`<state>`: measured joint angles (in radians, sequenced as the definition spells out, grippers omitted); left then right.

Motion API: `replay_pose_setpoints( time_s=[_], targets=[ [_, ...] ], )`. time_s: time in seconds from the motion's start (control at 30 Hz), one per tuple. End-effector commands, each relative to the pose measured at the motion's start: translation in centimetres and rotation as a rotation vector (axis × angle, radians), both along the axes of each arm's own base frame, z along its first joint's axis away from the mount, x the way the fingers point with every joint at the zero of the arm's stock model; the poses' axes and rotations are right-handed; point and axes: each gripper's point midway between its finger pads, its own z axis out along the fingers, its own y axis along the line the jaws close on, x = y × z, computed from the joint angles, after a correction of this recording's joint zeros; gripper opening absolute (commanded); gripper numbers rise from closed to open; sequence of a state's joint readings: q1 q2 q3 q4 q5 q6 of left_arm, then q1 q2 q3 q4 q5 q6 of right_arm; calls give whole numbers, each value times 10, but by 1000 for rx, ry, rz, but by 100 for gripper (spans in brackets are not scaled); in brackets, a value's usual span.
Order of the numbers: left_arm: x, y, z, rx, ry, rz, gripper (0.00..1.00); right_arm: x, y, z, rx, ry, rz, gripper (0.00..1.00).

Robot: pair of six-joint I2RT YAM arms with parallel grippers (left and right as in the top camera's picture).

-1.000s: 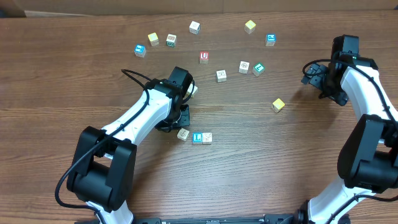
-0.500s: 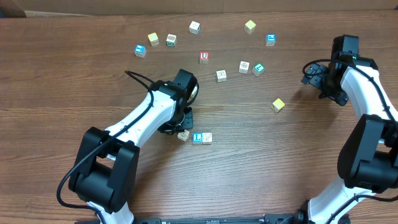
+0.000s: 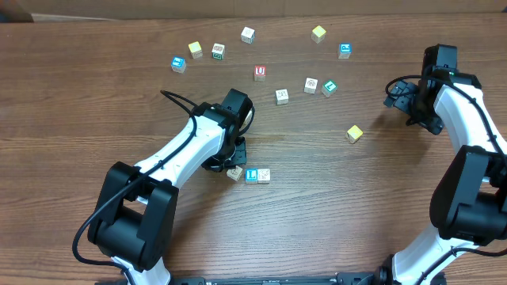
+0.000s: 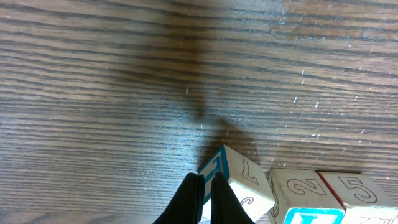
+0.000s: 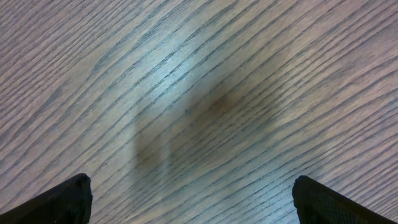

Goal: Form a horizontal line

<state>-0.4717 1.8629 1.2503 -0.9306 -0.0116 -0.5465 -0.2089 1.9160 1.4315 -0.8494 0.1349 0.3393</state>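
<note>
Overhead: the row of cubes is lying just below the centre of the frame on the bench. It is three cubes running left to right, with a blue "L" face on the middle one.

The left end effector is hanging at the row's left end, its fingers clenched together with nothing between them. In the left wrist view the clenched tips are pressing against the left cube. That cube is sitting twisted out of line with the "2" cube and the "5" cube. Whether its corner is touching the "2" cube or sitting just beside it, I cannot tell.

Against one second ago, the left arm is sitting slightly further right and lower in the overhead frame. The left cube is also lying a touch nearer the blue "L" cube. Half a second ago matches now almost exactly.

The right end effector is staying at the right edge, well apart from the row and unmoved. Its fingers are spread fully over bare wood, grasping nothing.

Loose cubes, among them a yellow cube and a red "U" cube, are lying scattered across the upper half, unchanged.
</note>
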Motion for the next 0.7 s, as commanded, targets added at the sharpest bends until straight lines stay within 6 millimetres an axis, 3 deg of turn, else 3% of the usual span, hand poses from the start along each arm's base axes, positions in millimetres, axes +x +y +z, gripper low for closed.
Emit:
replay_pose_setpoints(
  time_s=[0.0, 0.67],
  targets=[
    [-5, 0, -4, 8, 20, 5, 5, 7, -3, 16, -15, -44, -2, 100],
    [-14, 3, -4, 24, 57, 0, 5, 7, -3, 16, -15, -44, -2, 100]
  ],
)
